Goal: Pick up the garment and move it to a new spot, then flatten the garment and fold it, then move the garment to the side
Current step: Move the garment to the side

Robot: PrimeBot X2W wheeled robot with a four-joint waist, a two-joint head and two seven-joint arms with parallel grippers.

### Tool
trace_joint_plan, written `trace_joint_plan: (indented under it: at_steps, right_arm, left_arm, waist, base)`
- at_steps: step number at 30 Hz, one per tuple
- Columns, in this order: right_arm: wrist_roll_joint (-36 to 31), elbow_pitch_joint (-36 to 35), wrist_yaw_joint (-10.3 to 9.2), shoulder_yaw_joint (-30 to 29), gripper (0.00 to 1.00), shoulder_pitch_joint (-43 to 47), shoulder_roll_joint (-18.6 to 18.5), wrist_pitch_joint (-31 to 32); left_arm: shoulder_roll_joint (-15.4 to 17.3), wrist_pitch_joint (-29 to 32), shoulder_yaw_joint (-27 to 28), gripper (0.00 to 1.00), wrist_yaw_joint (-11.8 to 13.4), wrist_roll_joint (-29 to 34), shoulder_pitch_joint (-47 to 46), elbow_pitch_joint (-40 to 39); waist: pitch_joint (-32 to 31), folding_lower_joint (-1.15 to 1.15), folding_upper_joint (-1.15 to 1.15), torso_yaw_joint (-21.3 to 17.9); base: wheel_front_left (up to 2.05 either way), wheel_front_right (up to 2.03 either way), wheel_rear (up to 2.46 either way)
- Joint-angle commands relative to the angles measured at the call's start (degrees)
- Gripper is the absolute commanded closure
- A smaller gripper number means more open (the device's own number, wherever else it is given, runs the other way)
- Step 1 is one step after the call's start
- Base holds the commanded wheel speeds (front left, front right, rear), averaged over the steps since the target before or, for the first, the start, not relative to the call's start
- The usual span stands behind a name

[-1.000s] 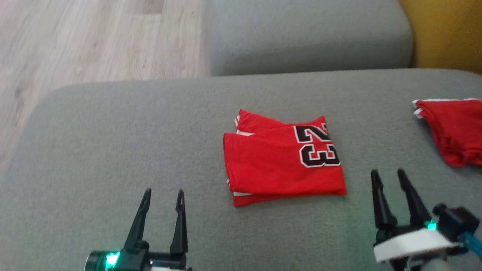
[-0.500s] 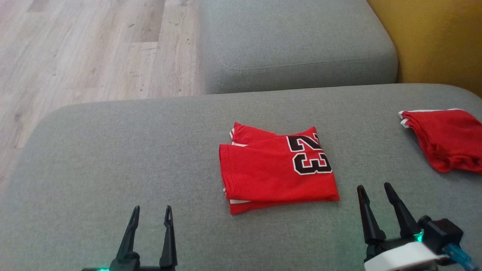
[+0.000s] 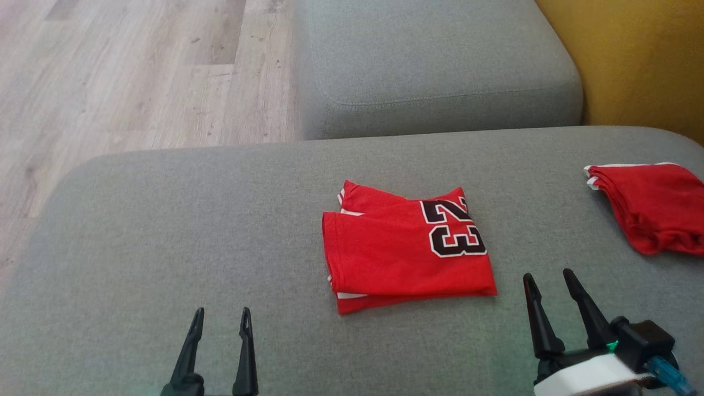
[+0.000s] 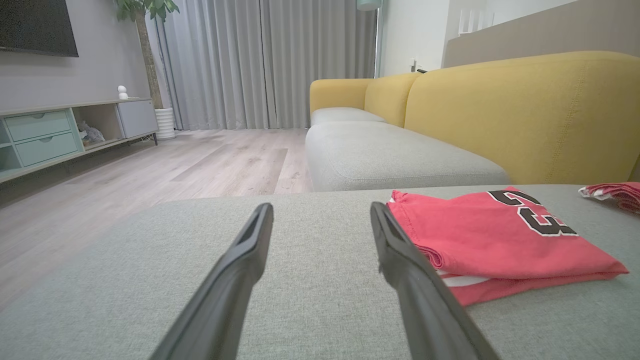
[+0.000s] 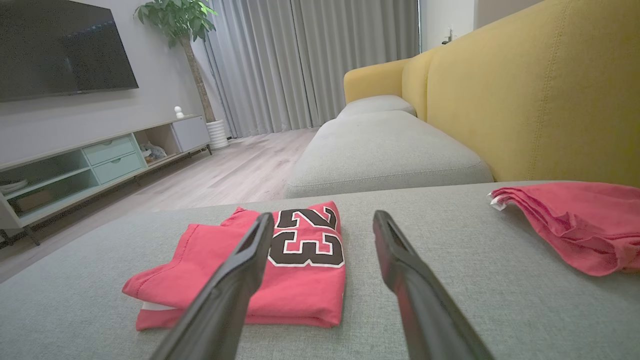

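Folding looks done on the red 23 jersey (image 3: 407, 247). Left end effector (image 3: 223, 311) and right end effector (image 3: 548, 275) gape empty; next, carry it aside.

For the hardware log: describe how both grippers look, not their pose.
Left gripper: two long, slim black fingers tapering to points. Right gripper: the same black fingers on a black base with a green light, a white band below and a blue connector at its side.
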Motion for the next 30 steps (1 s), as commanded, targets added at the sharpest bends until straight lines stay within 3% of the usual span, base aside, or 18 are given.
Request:
trace_joint_plan:
  at_steps: [1,19,30]
  right_arm:
    - [-0.44,-1.56,-0.04,0.72,0.00,-1.15,-0.18,-0.62]
    - [-1.95,0.48,-0.04,-1.24,0.00,-0.34,0.53,-0.62]
    - [-0.94,10.06,-0.04,-2.81,0.00,-7.90,0.52,-0.62]
  left_arm:
    - [-0.45,-0.37,1.90,0.00,0.31,0.08,-1.94,-1.57]
    - [-0.45,-0.37,0.33,0.00,-0.30,0.14,-2.45,-1.32]
    - [-0.45,-0.37,-1.23,0.00,0.19,0.19,-3.67,-3.42]
  waist:
    - [-0.11,0.00,0.00,0.00]
    - [0.87,0.00,0.00,2.35]
    - [5.69,0.00,0.00,4.07]
  base:
    - [0.00,0.00,0.00]
    - [0.00,0.00,0.00]
    - [0.00,0.00,0.00]
